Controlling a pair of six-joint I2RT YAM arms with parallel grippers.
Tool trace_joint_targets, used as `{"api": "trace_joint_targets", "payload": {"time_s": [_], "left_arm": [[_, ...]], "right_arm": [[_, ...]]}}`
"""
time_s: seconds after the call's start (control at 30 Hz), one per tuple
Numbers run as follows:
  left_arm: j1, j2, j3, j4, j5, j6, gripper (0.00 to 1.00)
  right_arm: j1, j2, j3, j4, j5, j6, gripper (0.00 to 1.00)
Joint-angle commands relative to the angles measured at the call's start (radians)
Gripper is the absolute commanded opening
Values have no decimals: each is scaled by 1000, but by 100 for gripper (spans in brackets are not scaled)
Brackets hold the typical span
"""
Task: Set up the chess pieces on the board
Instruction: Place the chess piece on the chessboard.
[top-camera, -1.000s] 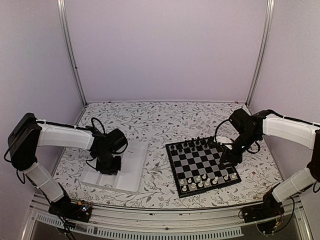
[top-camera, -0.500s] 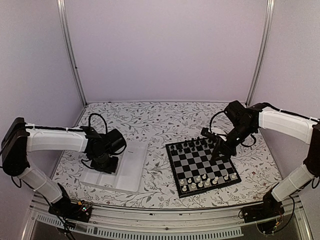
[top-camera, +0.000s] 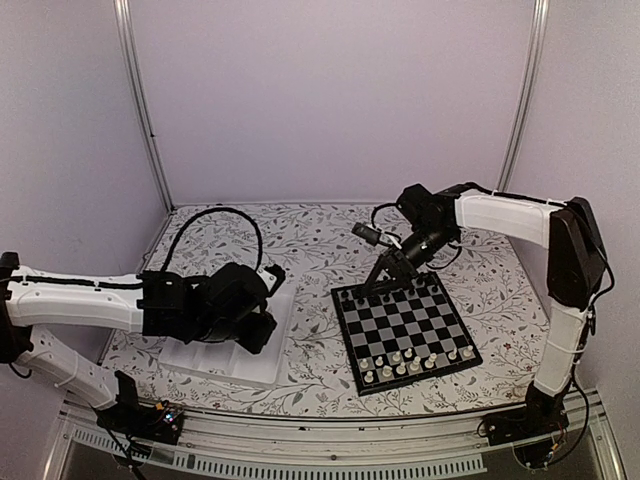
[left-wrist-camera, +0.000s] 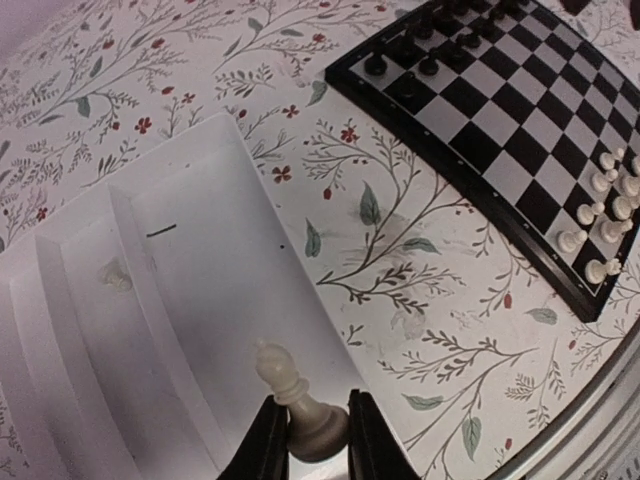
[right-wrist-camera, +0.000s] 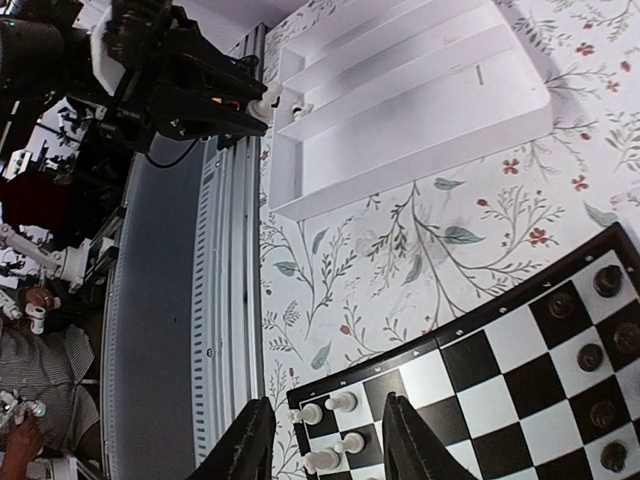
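Observation:
The board (top-camera: 418, 326) lies right of centre, with black chess pieces (top-camera: 400, 290) along its far rows and cream-white ones (top-camera: 412, 362) along its near rows. My left gripper (left-wrist-camera: 312, 428) is shut on a cream-white bishop (left-wrist-camera: 283, 378) by its base, well above the right part of the white tray (left-wrist-camera: 190, 300). In the top view that gripper (top-camera: 258, 332) hangs at the tray's right side. My right gripper (top-camera: 378, 284) is open and empty over the board's far left corner. Its wrist view looks down between the fingers (right-wrist-camera: 250, 440) at white pieces (right-wrist-camera: 338, 404).
The white compartment tray (top-camera: 270, 355) sits left of the board, and one more pale piece (left-wrist-camera: 115, 273) lies in a middle compartment. Between tray and board runs a strip of flowered tablecloth (top-camera: 315, 340). The table's metal front rail (top-camera: 330, 430) runs along the near edge.
The right arm swung from the board's right side to its far left corner. The left arm moved from the tray's left part toward its right edge.

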Motion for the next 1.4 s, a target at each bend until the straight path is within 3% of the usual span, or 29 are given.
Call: {"api": "trace_joint_targets", "payload": {"time_s": [0.0, 0.23, 0.63, 0.8, 1.1, 1.23, 1.37], "left_arm": [[-89, 65, 75, 153, -35, 111, 19], [-166, 199, 188, 215, -28, 177, 20], [-204, 282, 261, 239, -22, 241, 20], [-207, 288, 265, 244, -19, 238, 20], [-208, 301, 271, 251, -24, 239, 21], [-207, 306, 276, 237, -41, 242, 27], [-208, 296, 286, 186, -94, 224, 42]], "right_arm": [[63, 97, 74, -83, -171, 21, 41], [135, 224, 172, -174, -262, -10, 44], [178, 230, 163, -212, -338, -47, 45], [178, 230, 161, -212, -340, -54, 39], [182, 224, 162, -192, -333, -54, 15], [182, 209, 171, -185, -312, -51, 10], [173, 174, 163, -161, -251, -48, 8]]}}
